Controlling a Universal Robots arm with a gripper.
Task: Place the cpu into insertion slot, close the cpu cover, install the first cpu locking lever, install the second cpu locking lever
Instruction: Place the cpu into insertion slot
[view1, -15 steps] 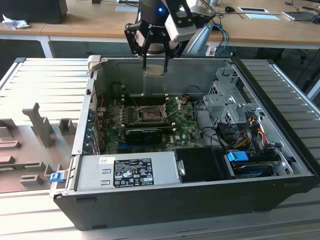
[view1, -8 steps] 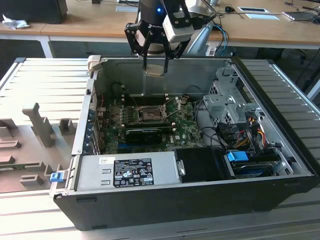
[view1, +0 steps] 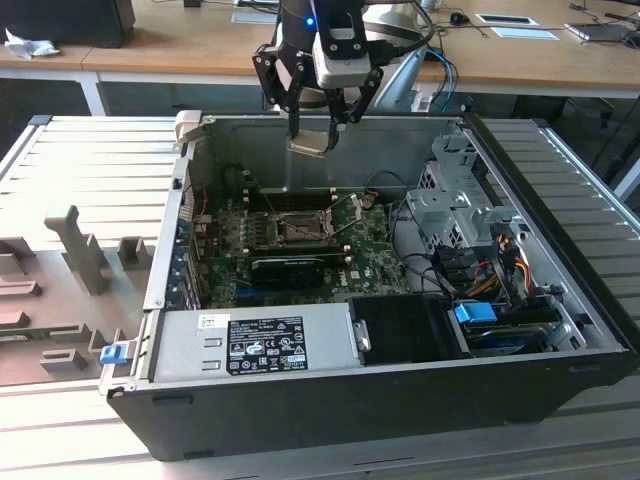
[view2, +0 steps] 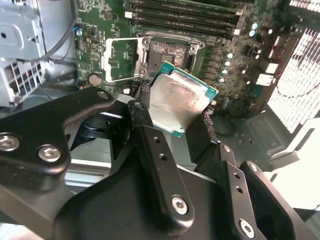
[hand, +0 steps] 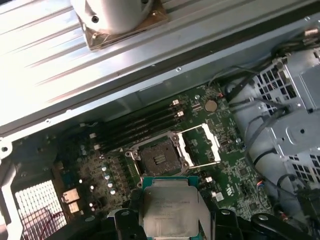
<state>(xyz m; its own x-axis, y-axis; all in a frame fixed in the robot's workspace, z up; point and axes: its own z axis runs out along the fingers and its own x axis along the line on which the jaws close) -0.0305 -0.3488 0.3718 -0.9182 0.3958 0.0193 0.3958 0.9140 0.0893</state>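
My gripper (view1: 310, 135) hangs above the open computer case, shut on the cpu (view1: 308, 141), a flat square chip with a silvery face. In both wrist views the cpu (view2: 177, 102) (hand: 170, 207) sits clamped between the black fingers (view2: 145, 92), tilted and well above the board. The insertion slot (view1: 300, 228) (hand: 159, 159) (view2: 167, 52) lies bare on the green motherboard below the chip. Its cpu cover (hand: 202, 145) (view2: 120, 60), a thin metal frame with a square window, stands flipped open beside the slot.
A long black card (view1: 295, 265) lies in front of the slot, with memory slots (hand: 135, 122) behind it. A grey power supply (view1: 260, 340) fills the case's front, while a metal drive cage (view1: 450, 205) and cable bundles (view1: 480, 270) occupy the exterior view's right.
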